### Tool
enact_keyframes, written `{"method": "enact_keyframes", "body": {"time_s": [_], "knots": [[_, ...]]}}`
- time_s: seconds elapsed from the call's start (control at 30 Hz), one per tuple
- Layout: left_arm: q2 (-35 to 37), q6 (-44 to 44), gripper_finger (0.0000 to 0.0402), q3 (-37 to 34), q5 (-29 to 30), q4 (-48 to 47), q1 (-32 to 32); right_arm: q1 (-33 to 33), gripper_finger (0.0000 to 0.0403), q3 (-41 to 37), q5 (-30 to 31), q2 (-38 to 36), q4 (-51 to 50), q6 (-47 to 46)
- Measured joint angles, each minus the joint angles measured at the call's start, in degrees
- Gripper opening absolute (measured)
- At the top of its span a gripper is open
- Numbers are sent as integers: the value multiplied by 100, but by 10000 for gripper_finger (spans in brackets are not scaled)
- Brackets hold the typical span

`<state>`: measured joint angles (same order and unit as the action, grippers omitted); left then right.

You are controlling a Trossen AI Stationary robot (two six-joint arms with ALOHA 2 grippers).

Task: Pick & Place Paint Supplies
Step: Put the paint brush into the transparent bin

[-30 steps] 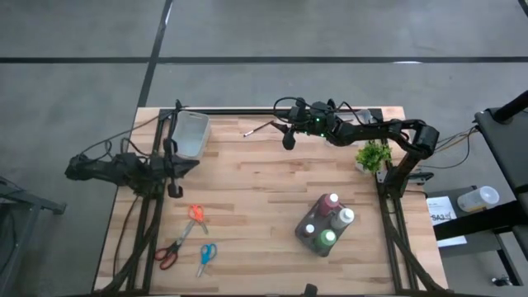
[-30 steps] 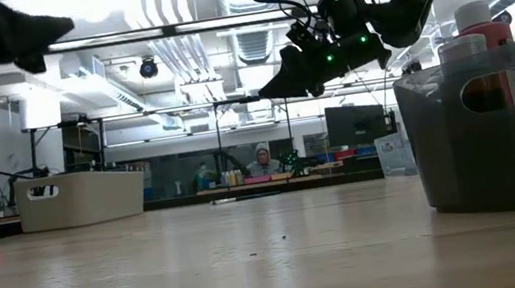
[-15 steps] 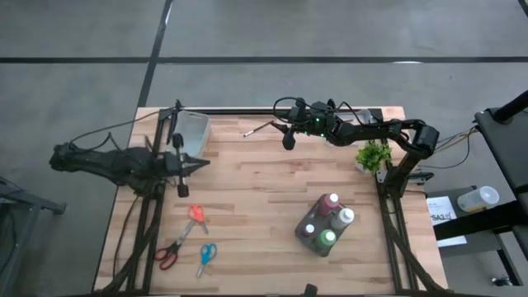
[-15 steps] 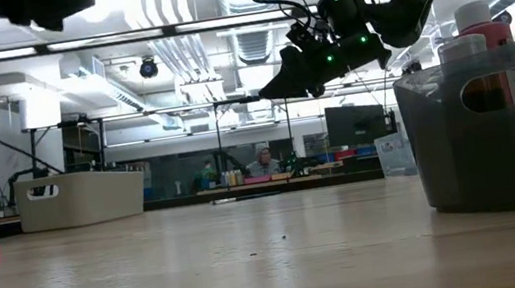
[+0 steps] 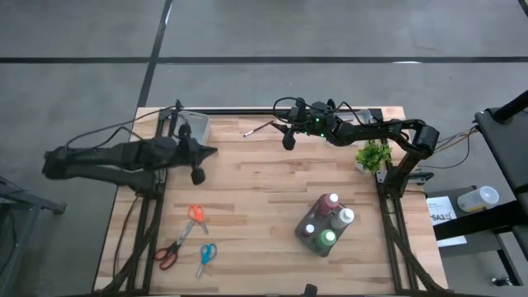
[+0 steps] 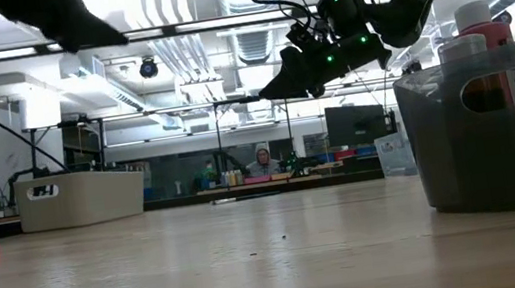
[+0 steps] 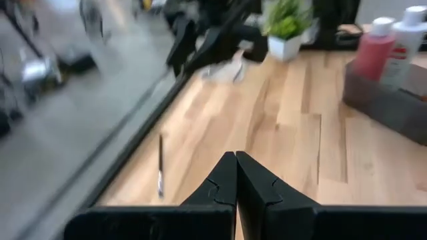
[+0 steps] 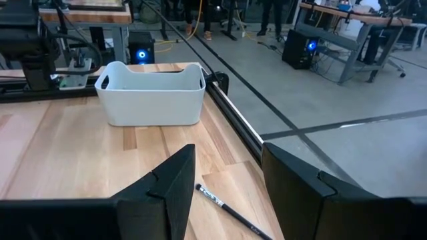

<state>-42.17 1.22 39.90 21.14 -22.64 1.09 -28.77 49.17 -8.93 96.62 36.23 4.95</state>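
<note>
A thin dark paintbrush (image 5: 257, 129) lies flat on the table near its far edge; it also shows in the right wrist view (image 8: 230, 208) and the left wrist view (image 7: 160, 173). My right gripper (image 5: 287, 139) hovers open just right of the brush, fingers (image 8: 170, 183) above it, touching nothing. My left gripper (image 5: 198, 172) is shut (image 7: 235, 170) and hangs over the table's left part, near the white bin (image 5: 191, 130). Several paint bottles stand in a dark holder (image 5: 312, 221): red (image 7: 370, 53), green (image 5: 328, 239) and white-capped (image 5: 345, 216).
A small potted plant (image 5: 373, 154) stands by the right arm's base. Three pairs of scissors (image 5: 196, 216) (image 5: 169, 252) (image 5: 206, 257) lie near the left near corner. Bare wood stretches across the middle of the table (image 5: 264, 190). A person shows in the room far behind (image 6: 262, 159).
My left arm has swung its gripper toward the table's right, from just in front of the white bin to over its near end, and it shows higher in the low view. My right gripper has kept still above the paintbrush.
</note>
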Motion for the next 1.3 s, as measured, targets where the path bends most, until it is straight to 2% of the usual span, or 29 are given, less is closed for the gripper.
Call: {"method": "enact_keyframes", "body": {"time_s": [0.23,0.3,0.57,0.8,1.03,1.3], "knots": [[-318,-574,0,22,-1458,-360,1188,0,170,0,0,0,2,2],[-424,-709,0,20,-1699,-481,1477,0,170,0,-2,0,0,0],[-998,-1109,0,16,-1796,-449,2052,0,170,0,0,0,2,18],[-1555,-1210,0,13,-1972,-343,2126,0,170,0,-1,0,2,18],[-1642,-1808,0,12,-1971,81,2126,0,170,0,0,0,3,0],[-1693,-2555,0,59,-1939,-617,2455,0,170,0,-2,0,4,19]]}}
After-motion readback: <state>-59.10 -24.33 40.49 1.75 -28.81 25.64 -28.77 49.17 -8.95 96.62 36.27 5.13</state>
